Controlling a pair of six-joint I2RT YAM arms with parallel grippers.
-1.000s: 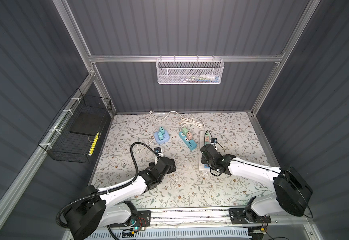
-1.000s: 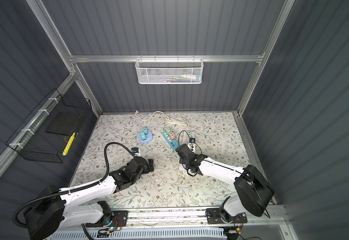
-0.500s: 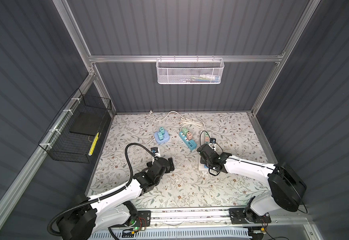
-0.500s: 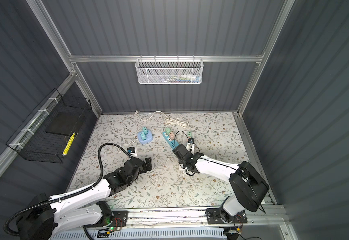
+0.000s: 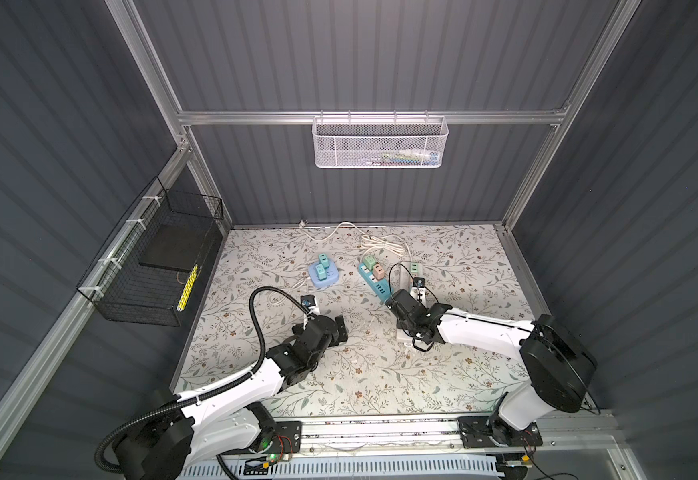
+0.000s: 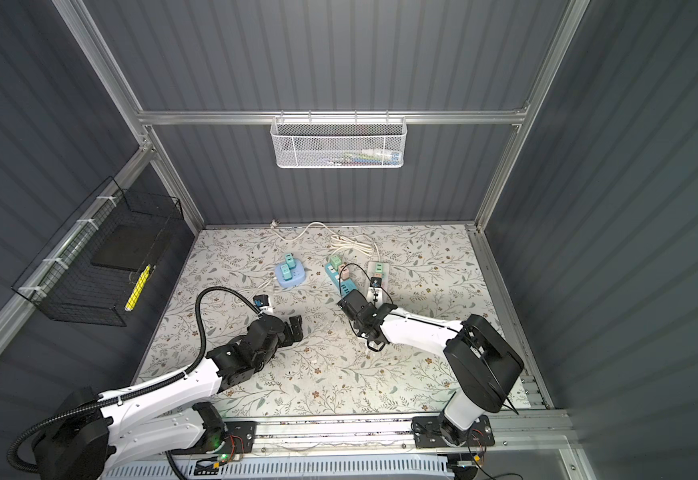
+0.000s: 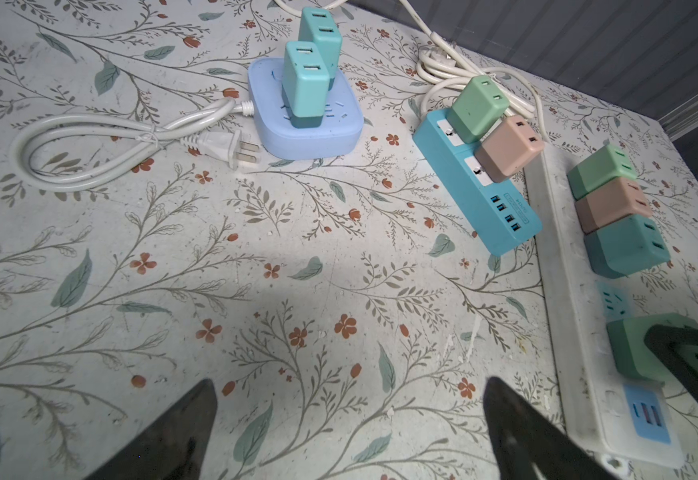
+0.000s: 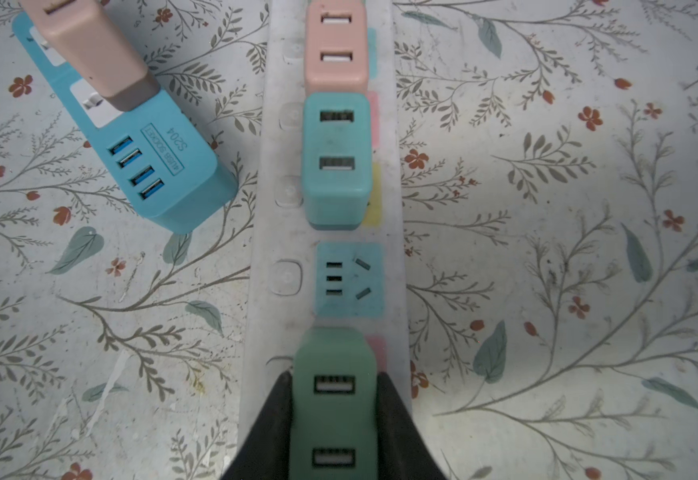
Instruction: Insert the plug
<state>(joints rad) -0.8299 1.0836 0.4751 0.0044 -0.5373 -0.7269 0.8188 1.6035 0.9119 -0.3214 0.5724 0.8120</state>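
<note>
The flowered table (image 5: 360,374) filled the lower middle of both top views. The left arm (image 5: 235,386) reached up from the lower left, and the right arm (image 5: 476,332) came in from the lower right.

A long white power strip (image 7: 563,291) lay right of centre in both top views. A shorter blue power strip (image 8: 160,166) lay just beside it, set at an angle. A round lilac socket block (image 7: 310,137) sat well apart from them, nearer the left arm, carrying two teal plugs.

On the white strip a pink plug (image 8: 335,41) and a teal plug (image 8: 335,166) stood touching each other. Next came one bare blue socket (image 8: 349,278).

The green plug (image 8: 332,361) stood upright on the white strip just past that bare socket, right of centre in the top views. The right claw (image 8: 335,390) was pinching it, one black finger pressed on each side. Whether its pins were fully home could not be told.

The left claw (image 7: 349,399) was spread wide over bare table, well apart from the green plug and holding nothing.
</note>
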